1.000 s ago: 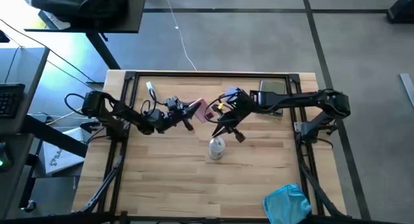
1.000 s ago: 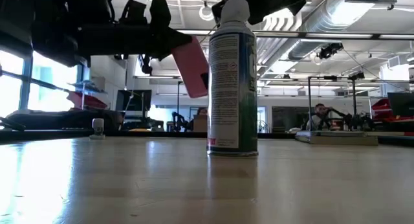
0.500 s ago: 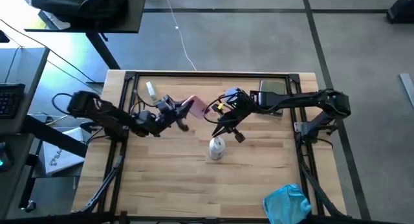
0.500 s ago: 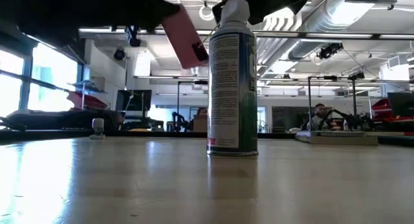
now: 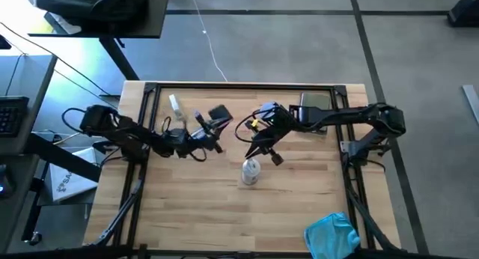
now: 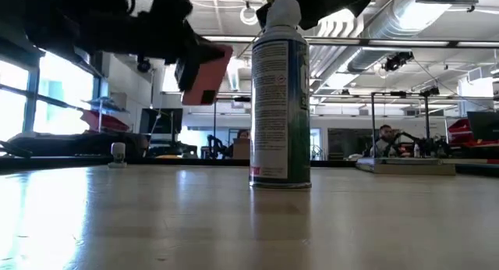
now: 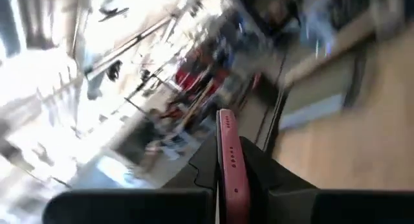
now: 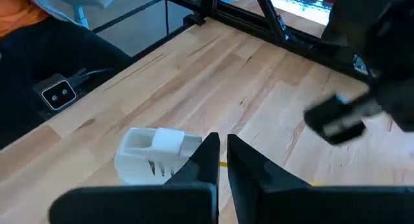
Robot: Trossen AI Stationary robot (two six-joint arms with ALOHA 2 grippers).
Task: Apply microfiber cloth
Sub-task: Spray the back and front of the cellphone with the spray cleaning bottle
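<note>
Pale wooden boards of the table stretch under both my arms, with a bright workshop beyond the far edge. My left gripper hangs above the back-left part of the table, its fingers clamped on a phone in a pink case, held up in the air and tilted. My right gripper hovers near the middle, just behind and above a spray can that stands upright on the boards; its two fingers are nearly together with only a thin slit between them, and they grip nothing. The turquoise cloth lies rumpled at the front-right corner of the table, well apart from both grippers and untouched.
</note>
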